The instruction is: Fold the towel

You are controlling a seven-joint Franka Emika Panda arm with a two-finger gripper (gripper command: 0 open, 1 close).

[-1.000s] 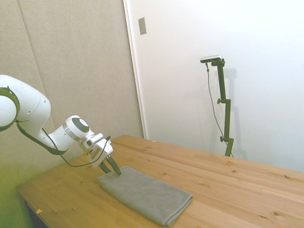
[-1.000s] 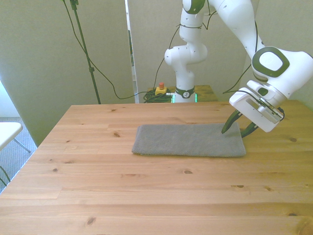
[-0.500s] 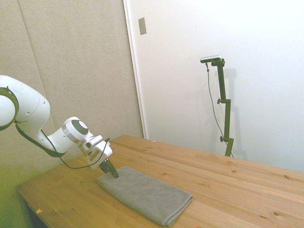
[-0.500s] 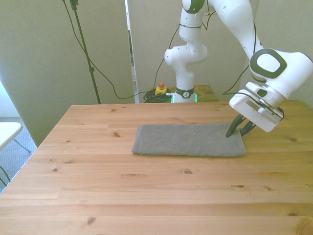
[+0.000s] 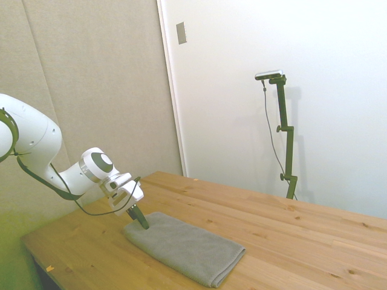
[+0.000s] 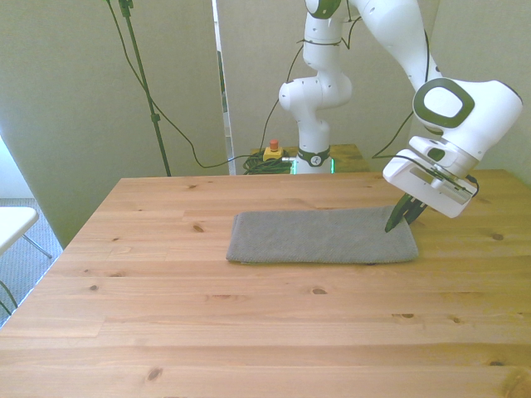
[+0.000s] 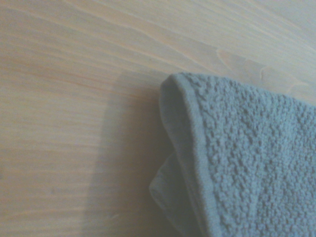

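Note:
The grey towel (image 6: pixel 319 236) lies flat in thick layers in the middle of the wooden table (image 6: pixel 249 323), long side across the front view. My gripper (image 6: pixel 395 222) is down at the far corner of its end on the front view's right, fingers drawn together and pinching the cloth there. From the side, the gripper (image 5: pixel 143 224) meets the towel (image 5: pixel 187 248) at its corner nearest the arm. Close up, the towel (image 7: pixel 247 158) shows its top layer's hemmed corner raised slightly off the layer under it.
Behind the table's far edge stand the robot's base (image 6: pixel 314 157) and a yellow box with a red button (image 6: pixel 272 152), with cables on a wooden stand. A white surface (image 6: pixel 10 222) sits beyond the table on the front view's left.
The fingers were spread over the towel's corner a second ago; they have come down and closed on it. The towel's other end has slid slightly toward the gripper.

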